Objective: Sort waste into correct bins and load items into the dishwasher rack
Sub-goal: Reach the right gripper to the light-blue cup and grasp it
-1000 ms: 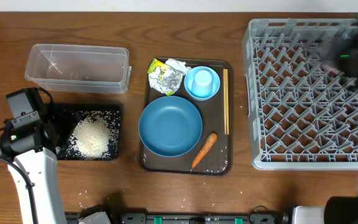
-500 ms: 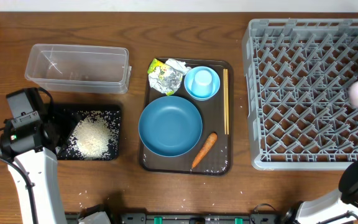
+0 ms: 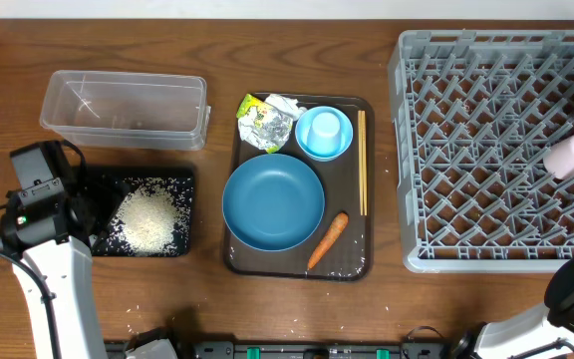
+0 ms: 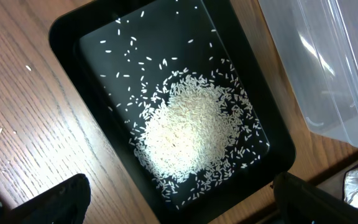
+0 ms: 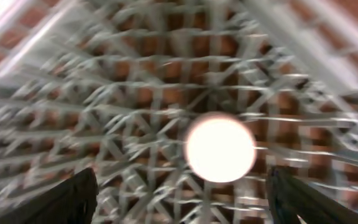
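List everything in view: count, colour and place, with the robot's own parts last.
table: one, brown wood, under everything
rack: one, grey, right side of table
white cup: one, pale, lying in rack near its right edge
serving tray: one, brown, centre
blue bowl: one, on serving tray
light-blue cup: one, on serving tray beside wrapper
wrapper: one, yellow-green and silver, with white tissue, in a corner of the serving tray
chopsticks: wooden, count unclear, along serving tray's right edge
carrot: one, orange, on serving tray beside bowl
clear tub: one, left side
black tray: one, beside clear tub
rice: white pile, in black tray
left gripper: open, over black tray
right gripper: open, over white cup
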Robot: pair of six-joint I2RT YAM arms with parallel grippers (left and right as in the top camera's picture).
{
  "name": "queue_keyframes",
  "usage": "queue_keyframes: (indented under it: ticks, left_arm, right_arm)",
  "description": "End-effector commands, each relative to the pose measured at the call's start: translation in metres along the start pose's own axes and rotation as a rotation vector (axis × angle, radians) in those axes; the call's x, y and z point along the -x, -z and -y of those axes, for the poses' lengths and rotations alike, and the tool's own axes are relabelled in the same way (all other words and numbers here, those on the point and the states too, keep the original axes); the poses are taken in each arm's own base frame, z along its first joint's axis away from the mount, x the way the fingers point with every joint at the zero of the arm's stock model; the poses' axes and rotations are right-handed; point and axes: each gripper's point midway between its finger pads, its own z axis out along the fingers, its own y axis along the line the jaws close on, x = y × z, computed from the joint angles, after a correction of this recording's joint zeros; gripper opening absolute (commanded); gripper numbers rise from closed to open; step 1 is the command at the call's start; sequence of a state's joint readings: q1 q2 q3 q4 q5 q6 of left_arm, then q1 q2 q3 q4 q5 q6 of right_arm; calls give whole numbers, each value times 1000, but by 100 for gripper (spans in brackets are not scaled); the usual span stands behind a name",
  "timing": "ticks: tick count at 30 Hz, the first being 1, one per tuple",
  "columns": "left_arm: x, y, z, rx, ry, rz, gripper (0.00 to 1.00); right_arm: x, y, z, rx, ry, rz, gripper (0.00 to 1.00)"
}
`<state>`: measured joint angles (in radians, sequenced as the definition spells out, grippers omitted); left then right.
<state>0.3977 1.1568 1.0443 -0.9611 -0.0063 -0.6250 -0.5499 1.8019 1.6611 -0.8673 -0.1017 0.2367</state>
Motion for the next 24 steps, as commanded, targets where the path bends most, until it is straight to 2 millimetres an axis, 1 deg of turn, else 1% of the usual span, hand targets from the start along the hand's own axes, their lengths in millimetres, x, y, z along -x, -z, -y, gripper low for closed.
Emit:
queue_keyframes:
  ticks: [1,3,4,5,7,8,10,13,16,19,21,24]
  left_arm:
    - [6,4,2,-5,7,17,96]
    - [6,4,2,-5,7,17,96]
    - [6,4,2,-5,7,17,96]
    - [6,4,2,-5,7,17,96]
    - [6,4,2,-5,7,17,96]
    - [6,4,2,-5,7,17,96]
    - [6,4,2,-5,7,17,96]
    - [6,4,2,-5,7,17,96]
    - [6,4,2,-5,7,17,96]
    - [6,4,2,-5,7,17,96]
    - [6,4,2,-5,7,17,96]
    - [6,4,2,-5,7,17,96]
  right_arm:
    - [-13,14,-63,258,109,-39,87]
    - [-25,22,-97,366,151,-69,89]
    - [-36,26,-118,427,180,-93,89]
    - [-43,29,-132,464,201,-109,89]
    - [-67,36,-172,544,274,-154,89]
    - [-80,39,-188,565,320,-167,90]
    - [-111,47,-227,613,461,-183,91]
    - [-150,49,-268,567,605,-172,95]
    - [-185,45,-302,478,697,-121,95]
    - [-219,39,-331,408,754,-70,95]
    - [-240,30,-343,356,775,-42,96]
    - [-263,13,-354,285,789,-10,96]
